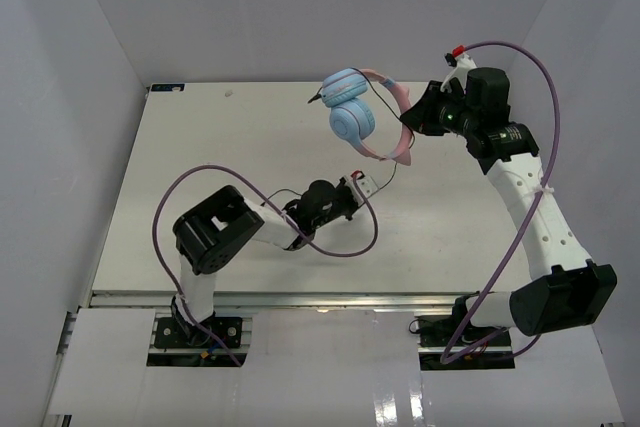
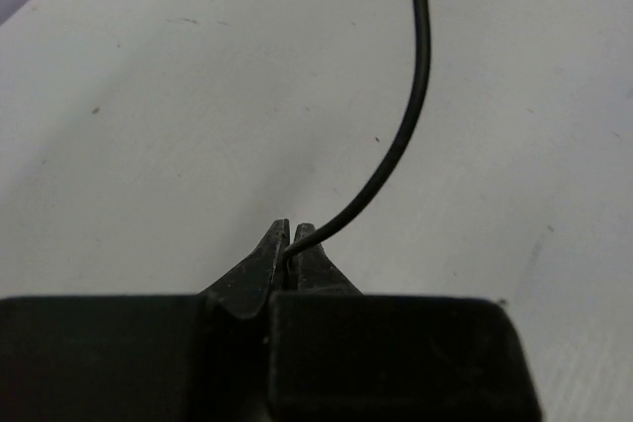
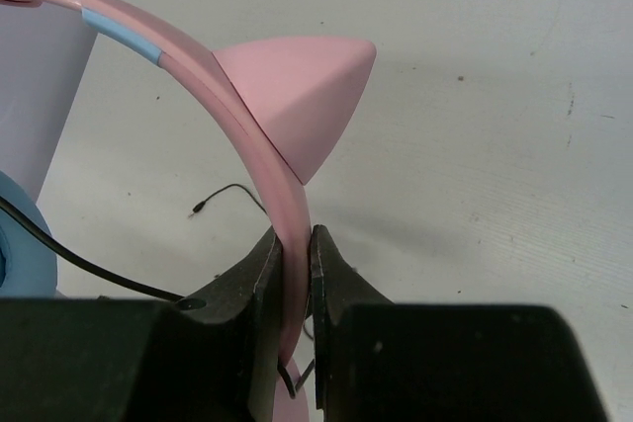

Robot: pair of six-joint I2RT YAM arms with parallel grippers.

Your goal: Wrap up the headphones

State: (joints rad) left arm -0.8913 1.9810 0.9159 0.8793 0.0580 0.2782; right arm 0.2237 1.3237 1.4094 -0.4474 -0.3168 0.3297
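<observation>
Left gripper (image 2: 289, 229) clenched on thin black cord (image 2: 410, 116), right gripper (image 3: 295, 239) grasping pink cat-eared headband (image 3: 259, 135), light-blue over-ear headphones (image 1: 352, 112) aloft over white table (image 1: 200, 167), far middle, earcups pointing left, long axis left-right.

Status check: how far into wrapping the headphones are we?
Done: right gripper shut on the headband, left gripper pinching the cord. In hand: the cord runs slack from it toward the headphones. Left: the rest of the cord is still to be wrapped, and the plug end is free.
</observation>
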